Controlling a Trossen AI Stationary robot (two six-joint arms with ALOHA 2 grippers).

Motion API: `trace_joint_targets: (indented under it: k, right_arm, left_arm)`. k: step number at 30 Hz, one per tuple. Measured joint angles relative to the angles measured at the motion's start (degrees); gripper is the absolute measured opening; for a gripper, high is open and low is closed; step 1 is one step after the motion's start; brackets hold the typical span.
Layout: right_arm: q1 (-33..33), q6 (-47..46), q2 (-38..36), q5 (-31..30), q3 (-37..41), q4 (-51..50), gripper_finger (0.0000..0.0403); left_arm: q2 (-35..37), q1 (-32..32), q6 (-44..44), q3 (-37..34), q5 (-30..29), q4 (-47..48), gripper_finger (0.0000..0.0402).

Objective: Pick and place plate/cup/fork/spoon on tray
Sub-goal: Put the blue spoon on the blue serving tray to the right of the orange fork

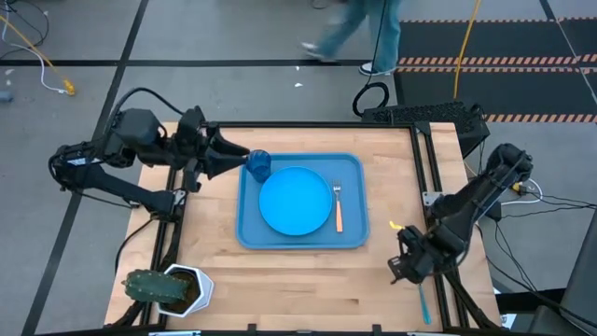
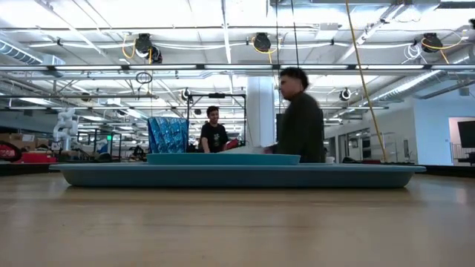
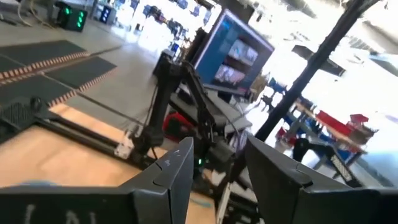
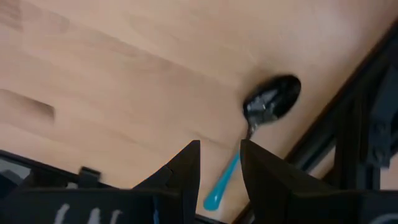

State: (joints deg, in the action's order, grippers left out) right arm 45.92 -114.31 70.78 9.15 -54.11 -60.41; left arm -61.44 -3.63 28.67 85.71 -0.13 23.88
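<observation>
The blue tray (image 1: 353,166) lies mid-table, and its rim also shows in the low view (image 2: 237,176). The round blue plate (image 1: 296,201) lies in it. The orange-handled fork (image 1: 338,210) lies on the tray, to the right of the plate. The dark-blue cup (image 1: 258,166) stands upright in the tray's far left corner. My left gripper (image 1: 236,157) is open and level, just left of the cup, with nothing between its fingers (image 3: 174,174). The spoon (image 4: 272,101) lies on the table by the right rail, and its light-blue handle (image 1: 424,303) also shows in the high view. My right gripper (image 4: 219,163) is open above the spoon's handle.
A potted cactus (image 1: 168,289) in a white pot stands at the table's near left corner. Black frame rails (image 1: 438,187) run along the table's left and right sides. A small yellow bit (image 1: 393,226) lies right of the tray. A person (image 1: 359,33) walks beyond the far edge.
</observation>
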Motion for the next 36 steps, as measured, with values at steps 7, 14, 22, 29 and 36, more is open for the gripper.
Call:
trace_joint_targets:
  k: [7,14,22,29,36]
  right_arm:
    - [6.4,-8.5,3.1,0.0,0.0,2.7,0.0107]
    - [9.1,-12.6,8.3,0.1,0.0,9.2,0.0107]
    - [9.8,-12.3,14.2,5.3,0.0,10.8,0.0107]
    - [9.6,-12.9,15.8,7.9,0.0,10.9,0.0107]
    - [8.0,-14.1,15.7,7.6,0.8,10.9,0.0107]
  left_arm:
    - [-1.3,-3.1,3.4,0.0,-3.3,5.4,0.0149]
    - [-1.3,-6.0,4.9,0.0,-5.3,6.0,0.0149]
    - [-1.3,-6.2,4.4,0.0,-6.0,6.0,0.0149]
    - [-0.9,-6.2,-0.9,0.0,-6.0,6.0,0.0149]
    - [-0.7,-6.2,-4.4,0.0,-5.9,6.1,0.0149]
